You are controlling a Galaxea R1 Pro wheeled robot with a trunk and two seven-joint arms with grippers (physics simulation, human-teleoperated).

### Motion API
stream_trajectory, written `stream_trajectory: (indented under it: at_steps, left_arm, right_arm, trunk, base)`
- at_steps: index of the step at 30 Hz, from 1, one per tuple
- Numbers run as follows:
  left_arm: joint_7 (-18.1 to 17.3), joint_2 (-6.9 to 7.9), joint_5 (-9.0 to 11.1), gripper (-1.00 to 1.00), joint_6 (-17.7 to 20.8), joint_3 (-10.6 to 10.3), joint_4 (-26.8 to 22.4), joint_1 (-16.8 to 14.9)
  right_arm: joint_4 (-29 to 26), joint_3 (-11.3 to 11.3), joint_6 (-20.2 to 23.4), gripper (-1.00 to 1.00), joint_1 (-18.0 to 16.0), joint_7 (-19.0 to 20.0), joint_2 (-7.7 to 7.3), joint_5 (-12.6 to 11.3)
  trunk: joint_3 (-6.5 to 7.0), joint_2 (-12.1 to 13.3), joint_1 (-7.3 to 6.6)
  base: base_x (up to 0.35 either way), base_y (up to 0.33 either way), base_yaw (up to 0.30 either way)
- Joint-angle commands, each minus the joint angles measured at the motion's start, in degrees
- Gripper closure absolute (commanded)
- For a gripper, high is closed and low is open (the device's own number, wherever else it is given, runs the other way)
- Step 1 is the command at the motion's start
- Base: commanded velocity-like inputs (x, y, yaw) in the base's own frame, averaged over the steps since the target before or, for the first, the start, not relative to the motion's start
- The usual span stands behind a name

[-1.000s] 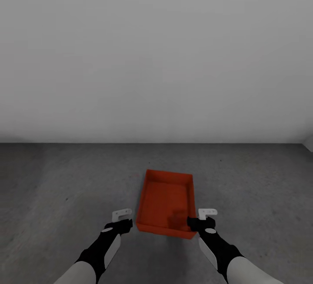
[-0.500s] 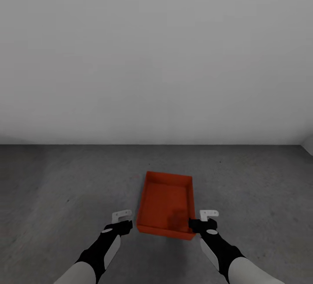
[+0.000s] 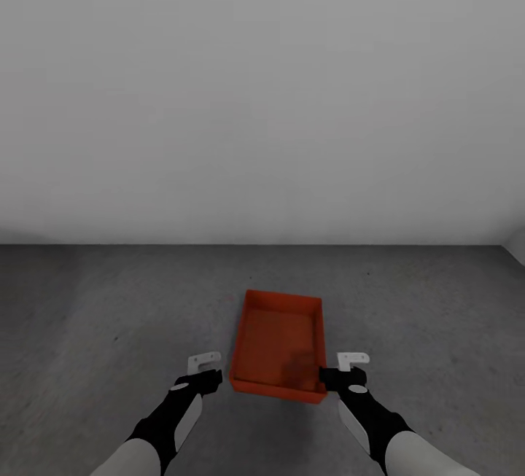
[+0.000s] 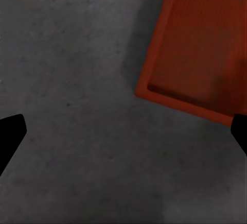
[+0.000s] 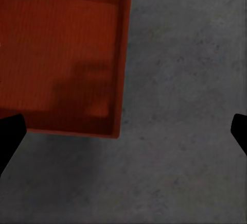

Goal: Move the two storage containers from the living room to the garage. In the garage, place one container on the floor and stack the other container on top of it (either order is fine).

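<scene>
Hovering low, right gripper (image 3: 343, 369) sat over the near right corner of the red container (image 3: 278, 342), jaws spread wide, nothing between them. Left gripper (image 3: 205, 371) hung off the container's near left corner, also spread and empty, with a strip of bare floor between it and the wall of the bin.

Container sat flat on the grey concrete floor (image 3: 109, 330) of the garage, open side up, nothing inside, a little way out from the plain white wall (image 3: 262, 97).

Change over the last second: the right gripper slid slightly outward but still overlapped the container's corner. The container itself barely shifted. Read: the bin had been let go and set down, so the first half of the stack looked done. The second container was still to fetch.

View differences: head view gave the whole bin, both arms and the wall. Right wrist view showed the container's (image 5: 62, 54) corner and a soft shadow on its bottom, with the wall clear of only the right fingertip. Left wrist view showed the container's (image 4: 195, 49) other near corner, offset from the finger line, over mottled concrete.
</scene>
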Motion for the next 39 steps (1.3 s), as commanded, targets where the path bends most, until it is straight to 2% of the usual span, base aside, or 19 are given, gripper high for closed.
stream_trajectory:
  at_steps: [1,13,20,28,33,36,39]
  left_arm:
    - [0.2,-0.04,0.5,-1.00,0.3,0.1,-0.1,0.0]
    - [0.2,0.20,0.4,-1.00,0.2,-0.1,0.1,0.0]
    - [0.1,0.70,0.6,-1.00,0.4,0.0,0.6,0.0]
    - [0.0,0.85,0.6,-1.00,0.4,0.1,4.7,0.0]
    - [-0.1,2.36,0.6,-1.00,0.0,0.1,10.5,0.0]
    - [-0.4,3.94,1.8,-1.00,-0.1,0.0,13.5,0.0]
    - [-0.5,4.71,3.4,-1.00,-0.2,0.0,15.8,0.0]
  right_arm:
    - [0.0,0.5,0.1,-1.00,0.0,-0.4,-0.03,-0.6]
    - [0.6,0.5,0.3,-1.00,0.0,-0.4,-0.01,-0.7]
    - [5.8,0.4,0.3,-1.00,0.0,-0.4,-0.30,-0.7]
    - [12.1,0.5,0.6,-1.00,0.0,-0.1,-2.47,-0.8]
    - [18.0,0.5,0.1,-1.00,0.0,0.0,-3.16,-0.9]
    - [20.5,0.5,-0.1,-1.00,0.1,0.1,-3.28,-1.0]
    - [21.2,0.5,-0.1,-1.00,0.6,0.1,-3.56,-1.0]
  trunk:
    - [0.14,0.4,-0.23]
    - [2.30,5.2,-2.86]
    - [3.55,8.0,-4.40]
    - [4.99,11.2,-6.16]
    - [5.89,13.2,-7.26]
    - [6.43,14.4,-7.92]
    - [6.97,15.6,-8.57]
  base:
    - [0.000,0.000,0.000]
    - [0.000,0.000,0.000]
    - [0.000,0.000,0.000]
    - [0.000,0.000,0.000]
    - [0.000,0.000,0.000]
    - [0.000,0.000,0.000]
    - [0.000,0.000,0.000]
